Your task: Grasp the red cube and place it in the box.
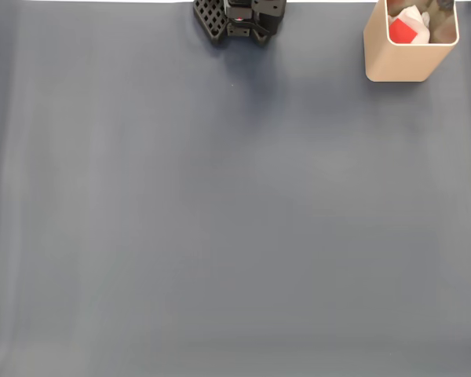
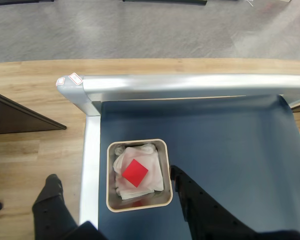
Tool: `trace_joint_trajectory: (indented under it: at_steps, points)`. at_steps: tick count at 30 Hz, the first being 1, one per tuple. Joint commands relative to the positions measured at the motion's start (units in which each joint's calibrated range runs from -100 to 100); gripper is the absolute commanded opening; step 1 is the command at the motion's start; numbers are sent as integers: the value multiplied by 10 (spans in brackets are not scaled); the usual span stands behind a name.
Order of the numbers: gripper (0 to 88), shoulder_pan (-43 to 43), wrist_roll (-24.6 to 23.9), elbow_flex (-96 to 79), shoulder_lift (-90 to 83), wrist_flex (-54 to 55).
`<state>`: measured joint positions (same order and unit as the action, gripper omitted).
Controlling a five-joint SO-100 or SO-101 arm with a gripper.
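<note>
The red cube [image 2: 135, 172] lies on crumpled white padding inside the box [image 2: 112, 200], a tan square container with rounded corners near the table's left edge in the wrist view. In the fixed view the box [image 1: 400, 63] stands at the top right corner with the red cube [image 1: 403, 31] showing inside it. My gripper [image 2: 177, 175] has a finger on each side of the box in the wrist view. Both black fingers [image 2: 200, 205] of it show, holding nothing. The arm's black base [image 1: 239, 20] sits at the top edge of the fixed view.
A blue-grey mat [image 1: 235, 220] covers the table. Its metal rim [image 2: 190, 85] runs along the far and left sides in the wrist view. Beyond lie a wooden floor and grey carpet. A dark, flat-sided object [image 2: 50, 205] stands by the table's left edge.
</note>
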<state>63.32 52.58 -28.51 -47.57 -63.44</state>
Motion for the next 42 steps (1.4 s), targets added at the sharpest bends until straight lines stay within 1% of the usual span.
trace_joint_trajectory:
  at_steps: [1,7,10,13,20,22,31,42]
  points:
    - [490,3,-2,5,-17,3]
    - [481,3,-2,2,-19,11]
    - [439,2,5,-1,-19,11]
    - [338,-5,13,-1,-19,9]
    - [48,-45,12,4,-17,11]
    - [5,-61,18,5,-19,11]
    - [1,-159,17,22,-6,21]
    - [1,-325,15,25,12,74]
